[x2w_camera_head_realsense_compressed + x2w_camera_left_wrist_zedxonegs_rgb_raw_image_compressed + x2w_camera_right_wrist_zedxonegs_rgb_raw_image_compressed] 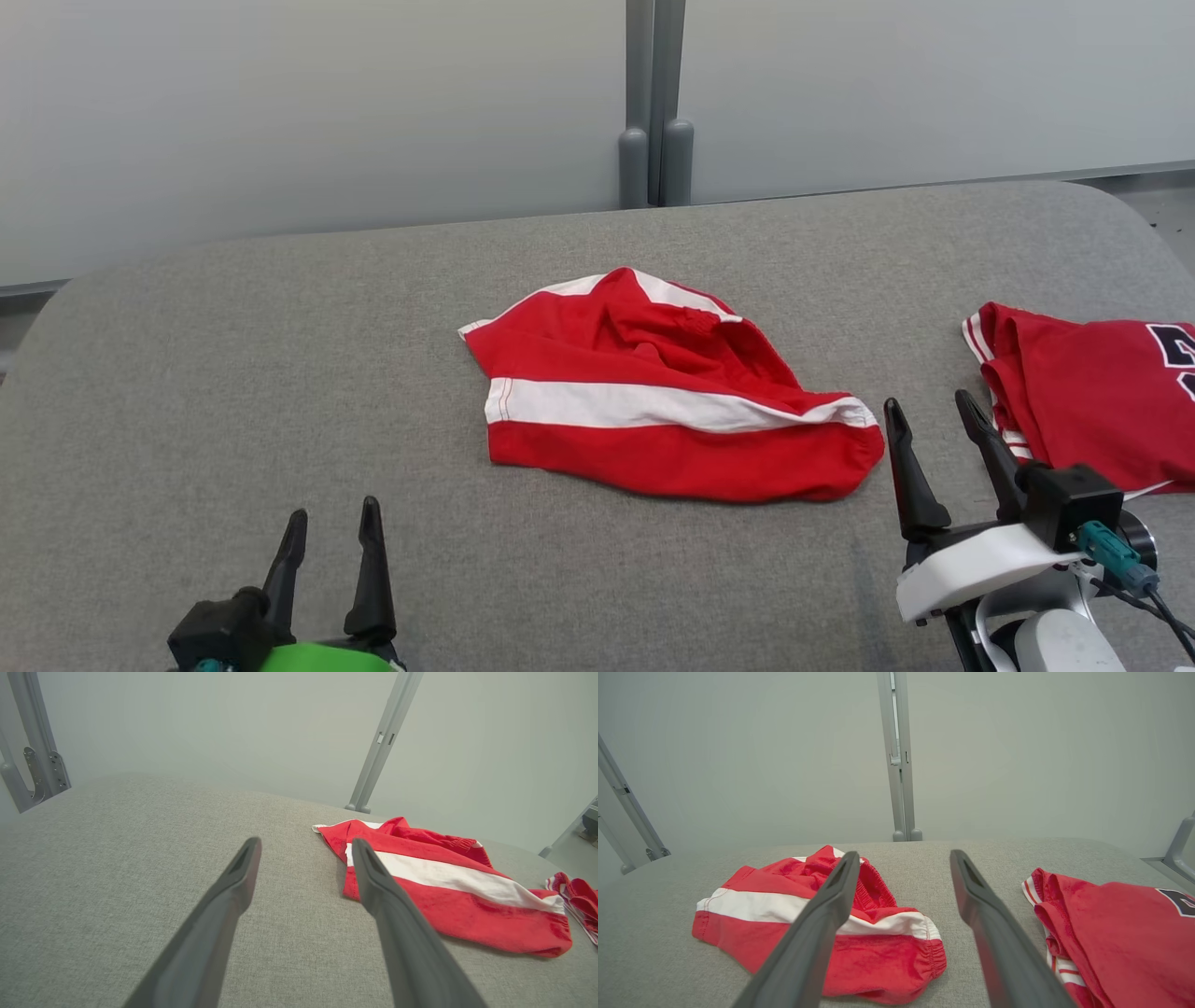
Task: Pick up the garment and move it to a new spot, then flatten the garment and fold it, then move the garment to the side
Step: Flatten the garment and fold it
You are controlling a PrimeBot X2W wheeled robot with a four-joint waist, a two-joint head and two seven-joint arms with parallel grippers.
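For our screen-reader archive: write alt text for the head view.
A crumpled red garment with a white stripe lies centred on the grey table; a red jersey sits at right. The left gripper and right gripper are open, empty.

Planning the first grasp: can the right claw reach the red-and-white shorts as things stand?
Probably yes: the right claw is open, empty, just right of the shorts, with bare table between. The red jersey lies on its other side.
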